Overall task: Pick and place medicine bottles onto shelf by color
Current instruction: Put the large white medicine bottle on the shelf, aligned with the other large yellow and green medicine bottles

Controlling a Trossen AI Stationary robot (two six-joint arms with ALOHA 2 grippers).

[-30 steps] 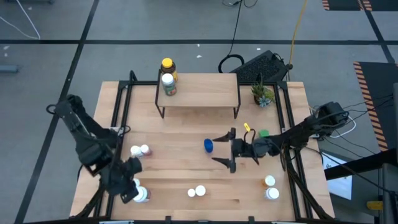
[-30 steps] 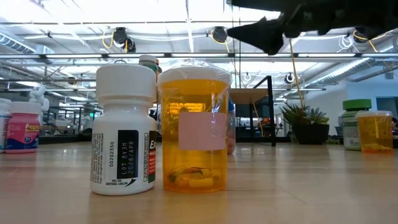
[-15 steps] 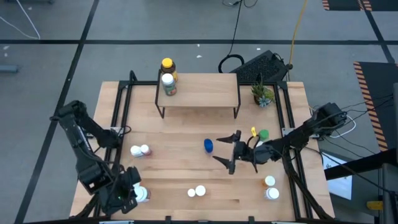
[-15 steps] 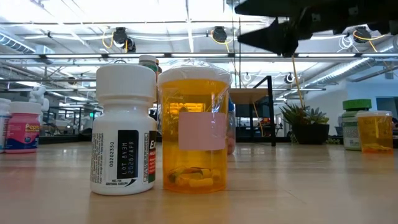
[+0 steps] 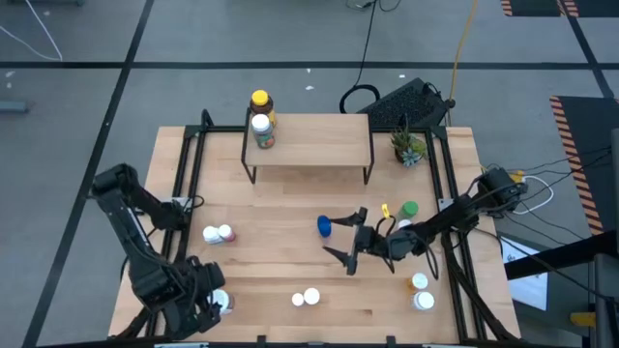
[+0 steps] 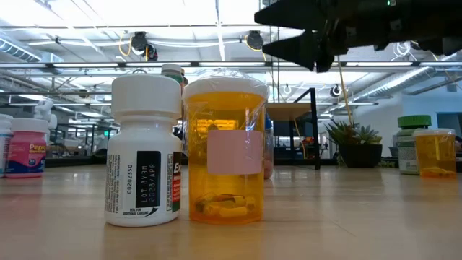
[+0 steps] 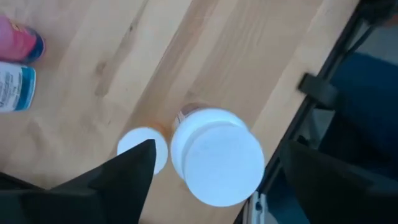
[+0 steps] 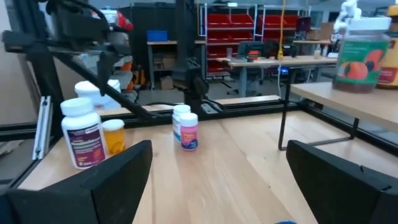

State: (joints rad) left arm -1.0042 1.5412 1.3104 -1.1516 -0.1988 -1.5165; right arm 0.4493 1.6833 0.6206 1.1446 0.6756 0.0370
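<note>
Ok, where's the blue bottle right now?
In the high view the blue bottle stands mid-table, in front of the shelf, beside the open right gripper.

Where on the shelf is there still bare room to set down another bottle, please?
The shelf is bare from its middle to the right end, toward the potted plant. Its left end is crowded: a white-capped bottle and a yellow-capped bottle stand there.

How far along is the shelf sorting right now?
Done: two bottles stand at one end of the shelf. In hand: nothing; the right tool hangs open by the blue bottle, and the left tool is open above two white-capped bottles at the table's near corner. Left: every bottle on the tabletop.
</note>
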